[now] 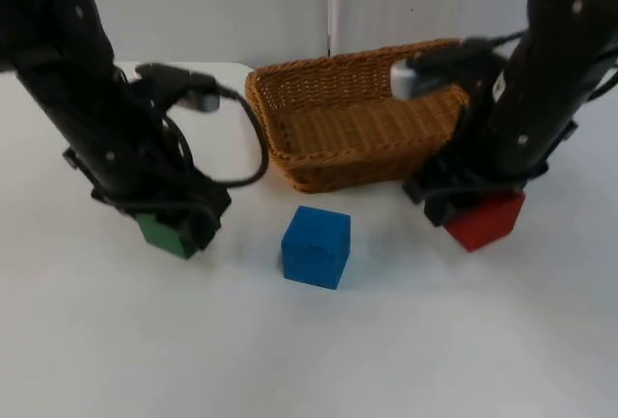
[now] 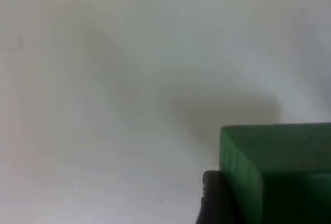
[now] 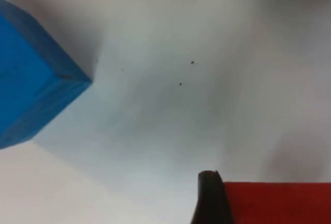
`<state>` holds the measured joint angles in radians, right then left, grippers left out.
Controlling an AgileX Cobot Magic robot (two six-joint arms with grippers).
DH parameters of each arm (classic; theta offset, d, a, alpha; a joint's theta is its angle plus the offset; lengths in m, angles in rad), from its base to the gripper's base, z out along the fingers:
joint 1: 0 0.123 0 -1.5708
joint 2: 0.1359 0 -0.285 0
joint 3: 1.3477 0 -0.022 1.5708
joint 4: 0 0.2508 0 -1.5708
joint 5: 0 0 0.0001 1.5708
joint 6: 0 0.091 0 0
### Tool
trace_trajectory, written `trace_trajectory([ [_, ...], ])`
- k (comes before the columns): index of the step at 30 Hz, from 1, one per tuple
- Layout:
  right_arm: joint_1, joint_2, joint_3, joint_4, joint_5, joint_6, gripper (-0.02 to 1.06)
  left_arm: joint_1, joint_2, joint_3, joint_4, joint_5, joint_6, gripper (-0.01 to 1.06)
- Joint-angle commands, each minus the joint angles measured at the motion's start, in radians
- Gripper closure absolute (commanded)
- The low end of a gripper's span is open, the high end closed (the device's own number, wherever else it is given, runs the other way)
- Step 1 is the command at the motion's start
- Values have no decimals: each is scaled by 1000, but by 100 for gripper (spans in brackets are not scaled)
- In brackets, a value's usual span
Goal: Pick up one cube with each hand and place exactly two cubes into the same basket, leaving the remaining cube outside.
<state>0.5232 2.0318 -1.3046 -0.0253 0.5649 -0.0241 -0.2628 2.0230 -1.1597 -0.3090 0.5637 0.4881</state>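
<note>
My left gripper [image 1: 183, 219] is shut on a green cube [image 1: 160, 233], low over the table at the left. In the left wrist view the green cube [image 2: 282, 162] sits against a black fingertip [image 2: 213, 199]. At the right, just in front of the basket, my right gripper [image 1: 471, 208] is shut on a red cube [image 1: 489, 224]. The right wrist view has the red cube [image 3: 282, 202] beside a fingertip [image 3: 209, 197]. A blue cube [image 1: 316, 246] [image 3: 31, 76] rests on the table between the two grippers, touched by neither. The woven wicker basket [image 1: 290, 162] stands behind it with nothing inside.
The white table top [image 1: 309, 360] stretches open in front of the cubes. A grey partition wall [image 1: 241, 3] closes off the back, right behind the basket. Both arms lean in from the sides, the right one close to the basket's right end.
</note>
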Motion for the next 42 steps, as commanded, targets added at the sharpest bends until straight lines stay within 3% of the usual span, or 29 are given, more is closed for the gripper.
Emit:
trace_trajectory([
  [1, -1, -43, -5, 3, 29, -11, 105, -3, -43, -3, 8, 22, -11, 105],
  [19, -1, -350, -5, 1, 154, -17, 105, -3, -402, -3, 22, 111, -56, 105],
  [32, -1, -358, -5, 1, 140, -17, 105, -3, -417, -3, 33, 111, -59, 105],
  [42, -3, -358, -5, 1, 68, -17, 105, -3, -417, -3, 2, 71, -59, 105],
])
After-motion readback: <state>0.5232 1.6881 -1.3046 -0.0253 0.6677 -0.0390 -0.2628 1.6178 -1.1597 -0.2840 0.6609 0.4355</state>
